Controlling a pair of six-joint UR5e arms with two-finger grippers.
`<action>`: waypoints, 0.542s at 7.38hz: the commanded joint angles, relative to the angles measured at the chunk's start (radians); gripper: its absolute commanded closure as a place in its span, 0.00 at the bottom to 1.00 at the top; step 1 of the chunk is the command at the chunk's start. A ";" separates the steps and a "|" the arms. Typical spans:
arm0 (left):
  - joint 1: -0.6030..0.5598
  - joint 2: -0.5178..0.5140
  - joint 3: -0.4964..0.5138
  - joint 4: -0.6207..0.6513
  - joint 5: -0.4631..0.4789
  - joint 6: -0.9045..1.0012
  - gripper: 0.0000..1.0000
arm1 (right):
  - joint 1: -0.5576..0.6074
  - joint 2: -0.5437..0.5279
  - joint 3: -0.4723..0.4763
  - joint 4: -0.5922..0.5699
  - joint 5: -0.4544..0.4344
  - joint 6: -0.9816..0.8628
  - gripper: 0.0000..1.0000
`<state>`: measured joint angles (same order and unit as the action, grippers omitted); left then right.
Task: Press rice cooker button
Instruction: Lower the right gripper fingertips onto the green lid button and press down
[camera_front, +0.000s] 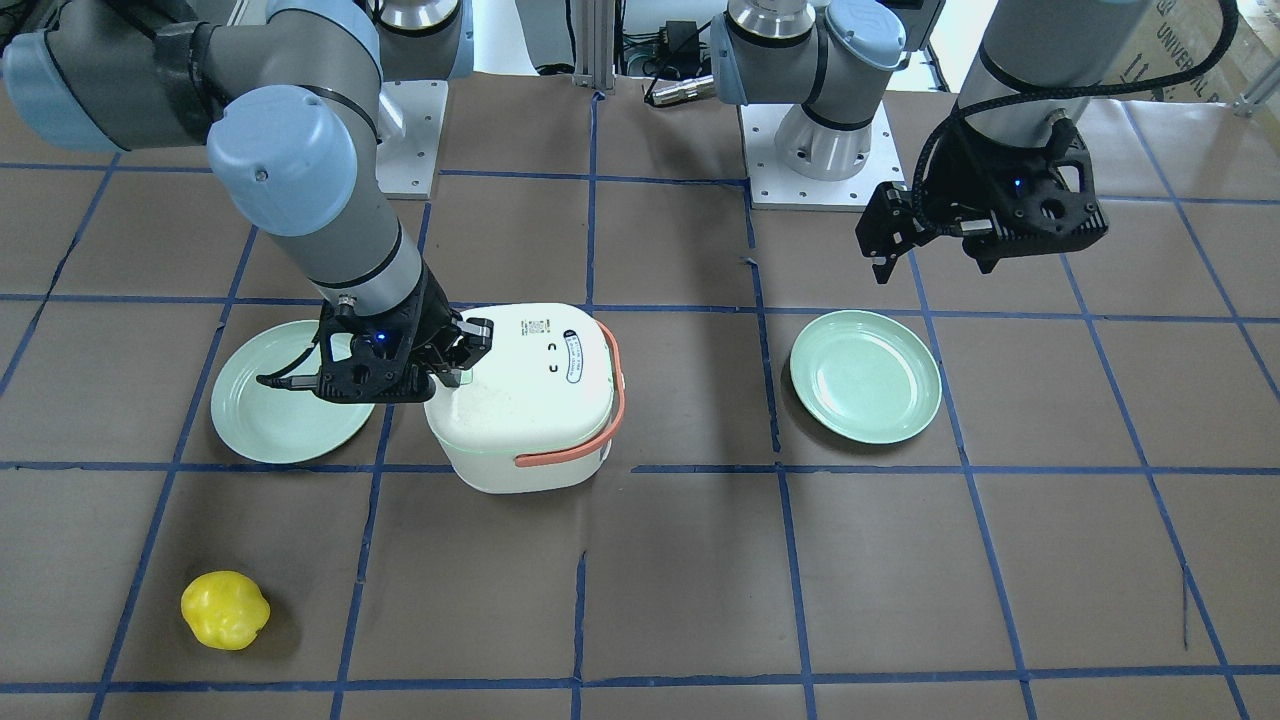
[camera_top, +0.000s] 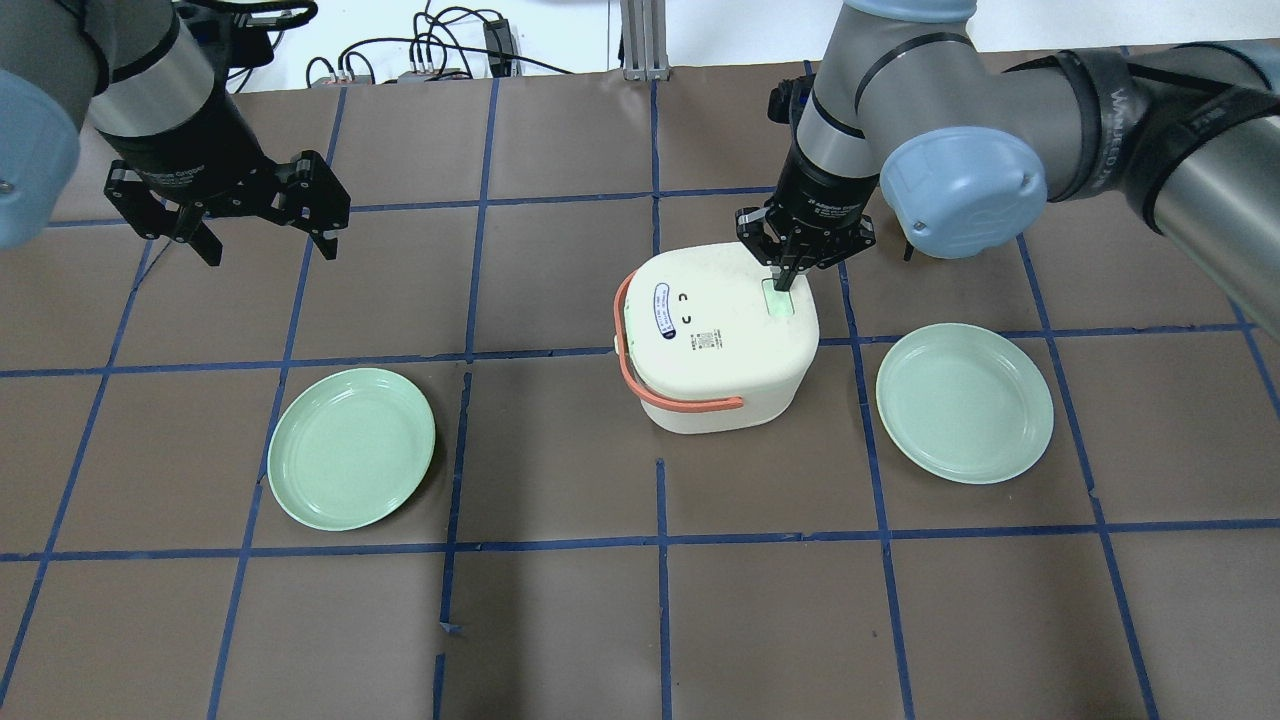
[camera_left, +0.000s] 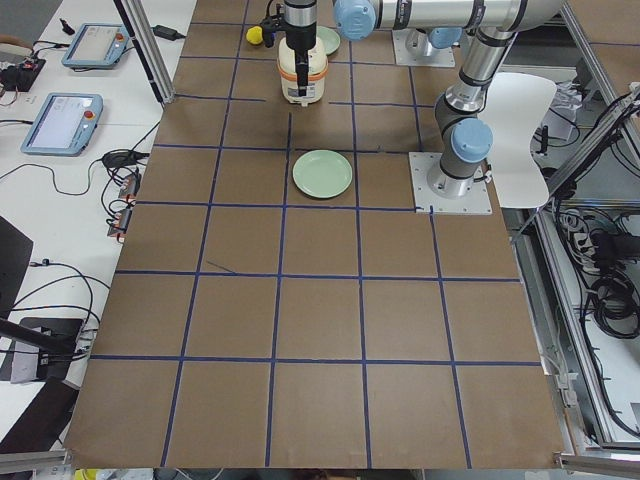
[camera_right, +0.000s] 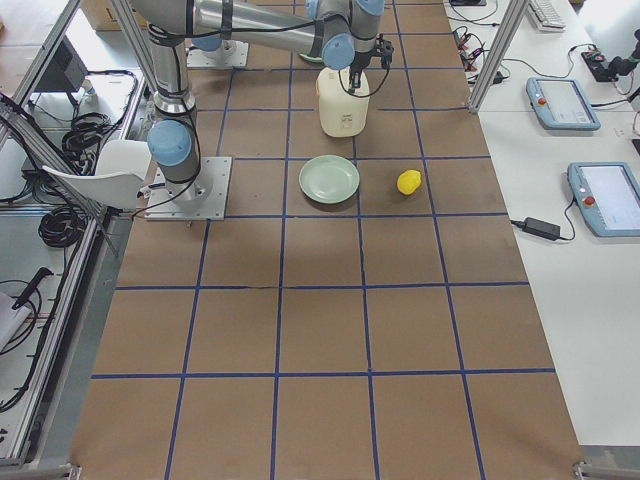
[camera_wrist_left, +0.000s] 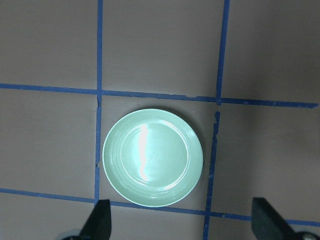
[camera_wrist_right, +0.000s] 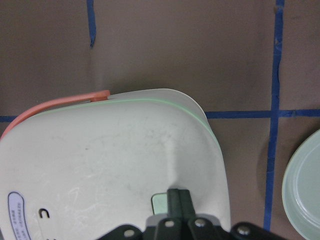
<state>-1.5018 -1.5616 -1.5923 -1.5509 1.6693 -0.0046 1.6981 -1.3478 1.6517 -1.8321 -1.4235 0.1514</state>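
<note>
A white rice cooker (camera_top: 715, 335) with an orange handle (camera_top: 690, 402) stands mid-table; it also shows in the front view (camera_front: 525, 400) and the right wrist view (camera_wrist_right: 110, 165). Its pale green button (camera_top: 779, 300) lies on the lid's edge nearest the right arm. My right gripper (camera_top: 785, 283) is shut, fingertips pressed together on the button; in the right wrist view (camera_wrist_right: 179, 197) the closed fingers cover most of the button (camera_wrist_right: 159, 202). My left gripper (camera_top: 262, 245) is open and empty, hovering high over the table's left side.
A green plate (camera_top: 351, 461) lies left of the cooker, directly below the left wrist camera (camera_wrist_left: 152, 157). Another green plate (camera_top: 964, 402) lies right of the cooker. A yellow pepper-like object (camera_front: 225, 609) sits near the operators' edge.
</note>
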 joint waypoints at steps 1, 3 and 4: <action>0.000 0.000 0.000 0.000 0.000 0.000 0.00 | -0.001 0.001 0.007 -0.003 0.000 0.002 0.89; 0.000 0.000 0.000 -0.002 0.000 0.000 0.00 | 0.000 -0.007 -0.010 0.000 -0.008 0.014 0.89; 0.000 0.000 0.000 0.000 0.001 0.000 0.00 | 0.006 -0.020 -0.019 0.019 -0.011 0.031 0.85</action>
<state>-1.5018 -1.5616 -1.5922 -1.5519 1.6697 -0.0046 1.6993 -1.3546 1.6447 -1.8281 -1.4297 0.1660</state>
